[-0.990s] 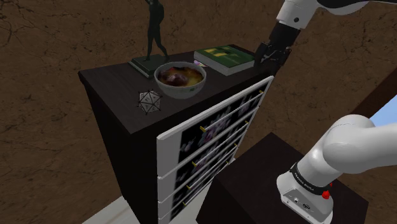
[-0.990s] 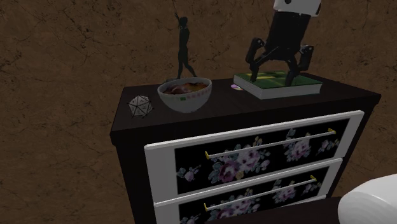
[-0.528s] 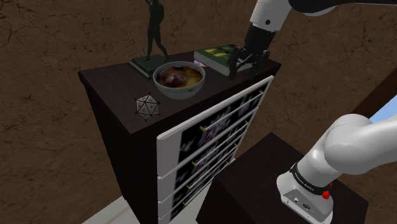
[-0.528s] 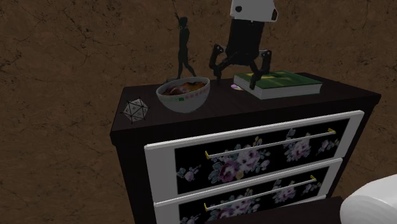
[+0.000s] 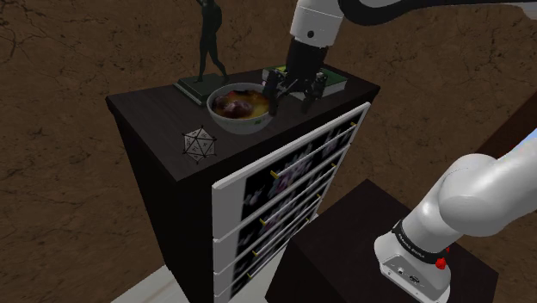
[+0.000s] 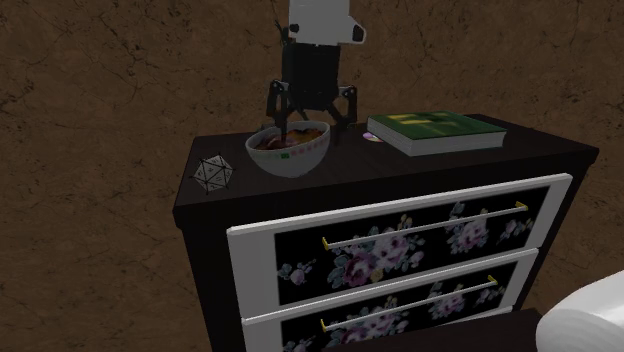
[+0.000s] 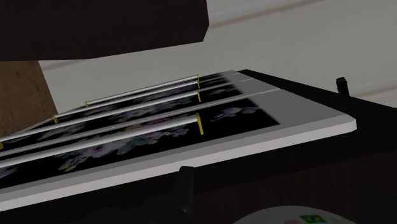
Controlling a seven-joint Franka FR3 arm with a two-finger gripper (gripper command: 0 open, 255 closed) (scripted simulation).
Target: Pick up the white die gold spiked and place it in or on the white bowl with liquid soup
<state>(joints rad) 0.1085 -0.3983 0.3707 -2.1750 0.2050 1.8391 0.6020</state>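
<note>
No writing can be read. The green book (image 5: 330,79) (image 6: 435,130) bears yellowish cover marks too small to make out, the white bowl (image 5: 243,110) (image 6: 290,150) of brownish soup has small green marks under its rim, and the label strip (image 5: 411,250) on the arm's base is illegible. The die (image 5: 200,144) (image 6: 212,174), white and faceted, sits on the dark dresser top (image 5: 146,120) near the front corner, apart from the bowl and on the shoulder view's left of it. The jaws stand apart, holding nothing, just above the bowl's rim on the book's side. A dark figurine (image 5: 206,43) stands behind the bowl. The drawers (image 6: 400,240) have white frames around purple flowers on black. The walls (image 5: 60,189) are cracked brown, and the floor (image 5: 146,288) is pale
</note>
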